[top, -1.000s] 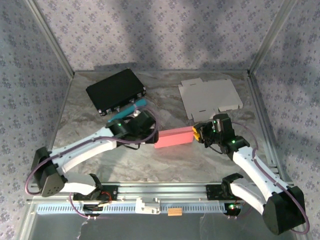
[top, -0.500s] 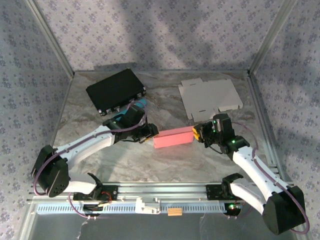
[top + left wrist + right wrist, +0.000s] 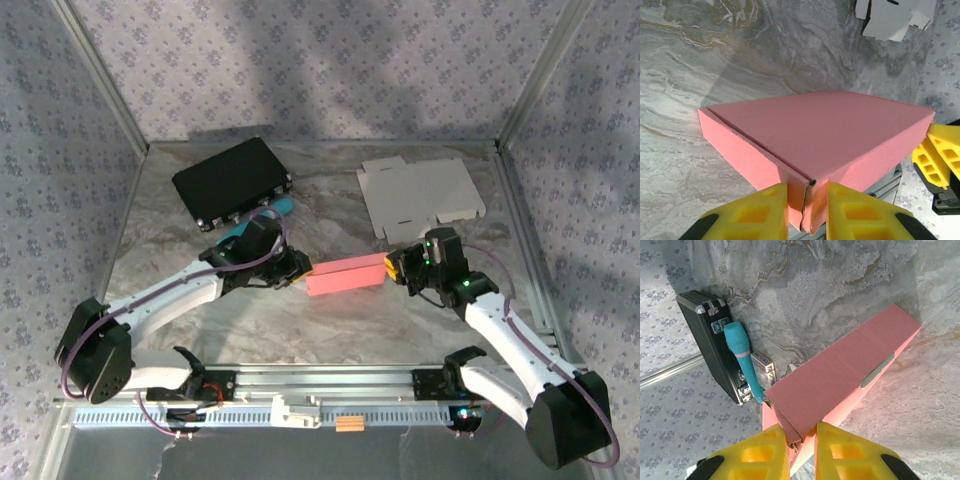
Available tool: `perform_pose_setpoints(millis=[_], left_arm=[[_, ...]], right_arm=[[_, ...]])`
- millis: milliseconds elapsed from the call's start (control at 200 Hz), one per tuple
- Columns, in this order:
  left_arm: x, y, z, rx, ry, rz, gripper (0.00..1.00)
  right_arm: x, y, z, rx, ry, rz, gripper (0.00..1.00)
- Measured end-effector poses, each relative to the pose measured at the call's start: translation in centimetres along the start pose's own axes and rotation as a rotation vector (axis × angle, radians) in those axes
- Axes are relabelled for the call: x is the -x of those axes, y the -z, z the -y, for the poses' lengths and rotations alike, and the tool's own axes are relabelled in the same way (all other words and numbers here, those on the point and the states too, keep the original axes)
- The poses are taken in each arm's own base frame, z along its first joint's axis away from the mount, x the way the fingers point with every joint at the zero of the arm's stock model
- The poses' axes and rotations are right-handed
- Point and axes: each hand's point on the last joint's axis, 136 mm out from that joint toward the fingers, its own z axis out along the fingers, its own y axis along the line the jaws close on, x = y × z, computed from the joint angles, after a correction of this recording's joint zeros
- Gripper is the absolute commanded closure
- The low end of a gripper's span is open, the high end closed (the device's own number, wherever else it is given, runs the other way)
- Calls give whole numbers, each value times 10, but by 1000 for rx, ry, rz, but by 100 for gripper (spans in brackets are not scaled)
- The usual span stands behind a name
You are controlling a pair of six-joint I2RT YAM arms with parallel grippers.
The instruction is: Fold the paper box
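The pink paper box [image 3: 346, 274] lies in the middle of the table, folded into a long closed shape. My left gripper [image 3: 298, 270] is at its left end. In the left wrist view the yellow fingers [image 3: 760, 212] press both sides of the box's [image 3: 830, 132] near corner, so the left gripper [image 3: 807, 212] is shut on it. My right gripper [image 3: 396, 266] holds the right end. In the right wrist view the right gripper [image 3: 801, 450] pinches the end flap of the box [image 3: 840, 372].
A flat white cardboard blank [image 3: 420, 194] lies at the back right. A black case [image 3: 232, 181] sits at the back left, with a teal pen-like tool [image 3: 742, 357] and a small card pack [image 3: 763, 369] beside it. Metal frame rails border the table.
My left gripper has slid right to the box's left corner and closed on it. The right gripper has tightened on the other end. The box has barely moved.
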Motion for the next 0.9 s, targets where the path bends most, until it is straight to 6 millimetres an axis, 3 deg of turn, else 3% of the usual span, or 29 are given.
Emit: perform_pose_setpoints(millis=[520, 650, 815, 904], left_arm=[[5, -6, 4, -15, -45, -3, 87], [4, -7, 5, -14, -58, -10, 87], [6, -9, 8, -15, -74, -13, 87], [6, -10, 9, -11, -81, -16, 87]], right_arm=[[10, -6, 0, -108, -30, -7, 92], [9, -1, -1, -128, -32, -4, 79], [8, 7, 4, -191, -50, 22, 51], [5, 12, 7, -226, -68, 31, 42]])
